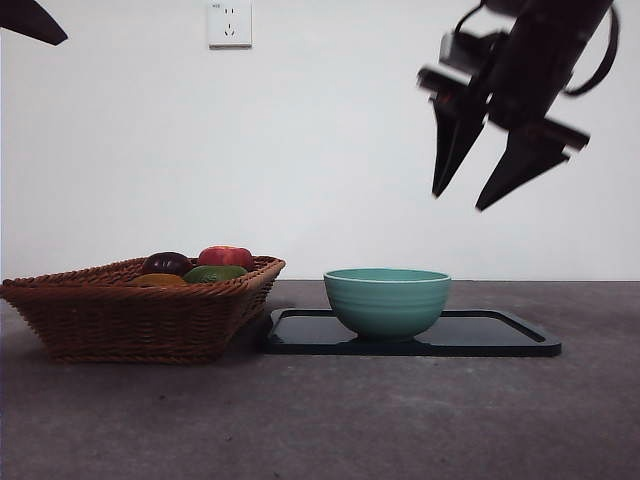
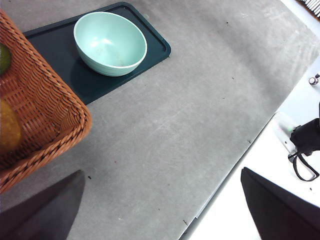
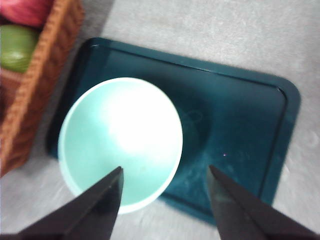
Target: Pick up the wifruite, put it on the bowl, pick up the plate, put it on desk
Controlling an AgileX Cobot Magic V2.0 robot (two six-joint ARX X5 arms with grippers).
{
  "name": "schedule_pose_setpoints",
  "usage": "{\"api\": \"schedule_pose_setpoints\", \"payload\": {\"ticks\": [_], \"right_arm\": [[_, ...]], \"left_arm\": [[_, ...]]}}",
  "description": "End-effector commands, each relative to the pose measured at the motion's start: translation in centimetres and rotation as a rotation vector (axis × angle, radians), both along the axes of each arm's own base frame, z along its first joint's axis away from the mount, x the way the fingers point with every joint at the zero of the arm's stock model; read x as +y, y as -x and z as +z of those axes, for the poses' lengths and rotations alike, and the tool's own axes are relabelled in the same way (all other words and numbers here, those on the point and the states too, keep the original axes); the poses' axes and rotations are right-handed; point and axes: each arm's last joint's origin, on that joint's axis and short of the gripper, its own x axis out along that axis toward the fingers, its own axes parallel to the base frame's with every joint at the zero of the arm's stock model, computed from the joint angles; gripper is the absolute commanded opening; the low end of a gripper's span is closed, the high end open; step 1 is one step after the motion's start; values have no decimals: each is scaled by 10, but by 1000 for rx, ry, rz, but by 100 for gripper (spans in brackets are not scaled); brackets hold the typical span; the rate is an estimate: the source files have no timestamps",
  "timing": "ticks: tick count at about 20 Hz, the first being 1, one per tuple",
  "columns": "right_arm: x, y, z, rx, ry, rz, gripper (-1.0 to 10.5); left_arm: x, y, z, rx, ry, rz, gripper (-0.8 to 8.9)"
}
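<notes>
The golden-brown wifruite [image 1: 158,281] [image 2: 7,132] lies in the wicker basket [image 1: 140,320] at the left, partly hidden by the rim. To the basket's right, the teal bowl [image 1: 387,300] [image 2: 110,42] [image 3: 120,140] stands empty on the dark rectangular plate [image 1: 500,337] [image 2: 150,50] [image 3: 240,125]. My right gripper [image 1: 458,200] [image 3: 165,168] hangs open high above the bowl and plate, nothing between its jaws. Open too, my left gripper [image 2: 165,200] is raised over the desk [image 1: 320,420] near the basket's corner; it shows only as a black tip [image 1: 30,20] in the front view.
The basket [image 2: 40,115] [image 3: 35,90] also holds a dark purple fruit [image 1: 166,263], a red fruit [image 1: 226,256] [image 3: 25,10] and a green fruit [image 1: 214,273] [image 3: 17,47]. The desk's edge [image 2: 235,165] runs close by the left gripper. A wall socket [image 1: 229,23] is behind.
</notes>
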Motion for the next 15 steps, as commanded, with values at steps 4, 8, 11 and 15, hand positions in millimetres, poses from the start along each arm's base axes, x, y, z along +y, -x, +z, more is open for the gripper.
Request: {"api": "schedule_pose_setpoints", "payload": {"ticks": [4, 8, 11, 15], "right_arm": [[10, -22, -31, 49, 21, 17, 266], [16, -31, -52, 79, 31, 25, 266], [24, -37, -66, 86, 36, 37, 262], [28, -41, -77, 80, 81, 19, 123]], "left_arm": [[-1, -1, 3, -24, 6, -18, 496], [-1, -1, 3, -24, 5, -18, 496], [-1, 0, 3, -28, 3, -22, 496], [-1, 0, 3, -24, 1, -22, 496]]}}
